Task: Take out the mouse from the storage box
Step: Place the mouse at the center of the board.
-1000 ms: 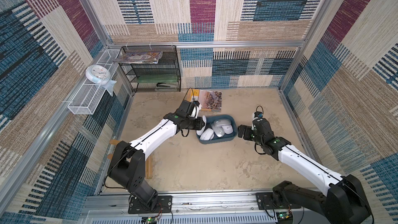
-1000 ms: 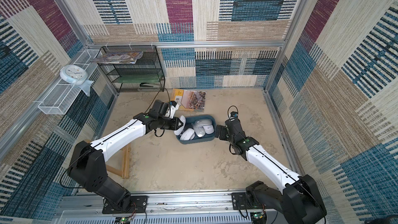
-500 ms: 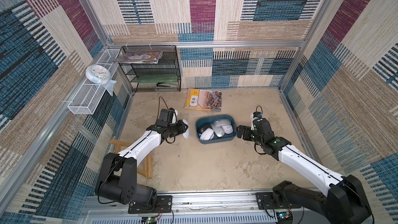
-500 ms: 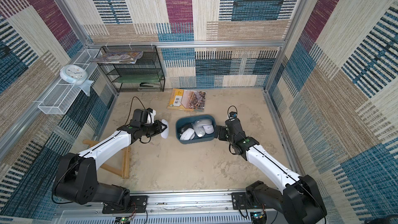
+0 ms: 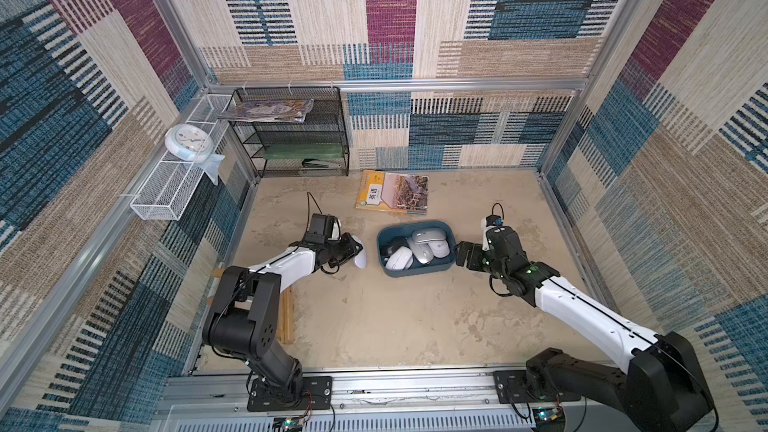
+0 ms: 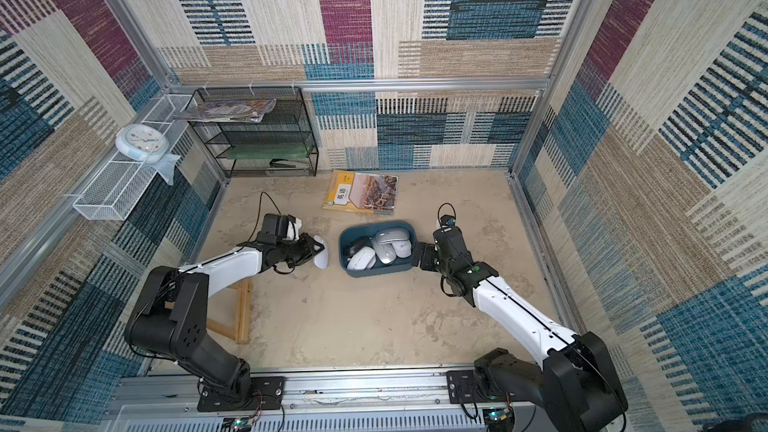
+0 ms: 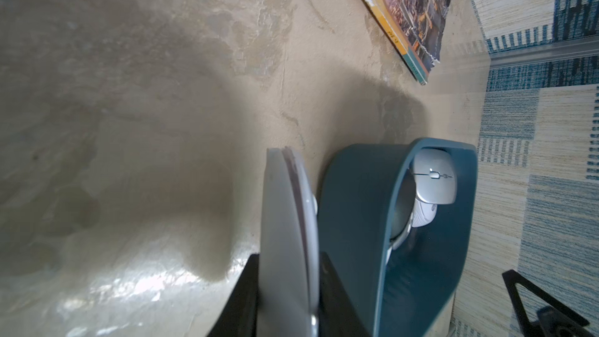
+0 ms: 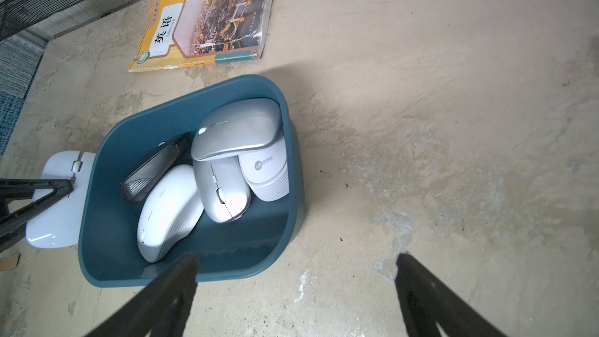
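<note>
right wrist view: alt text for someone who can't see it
A teal storage box holds five mice; the left gripper holds a white mouse just outside it. The right gripper, open, frames the foreground; a textbook lies beyond.

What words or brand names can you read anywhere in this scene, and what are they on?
"英语" and "ENGLISH": cover of the textbook.
"七年级": same cover, beside the title.
"Lecoo": white ribbed mouse in the storage box.
Clock numerals and magazine cover: too small to read.

left jaws clamped, right jaws spread wide
</note>
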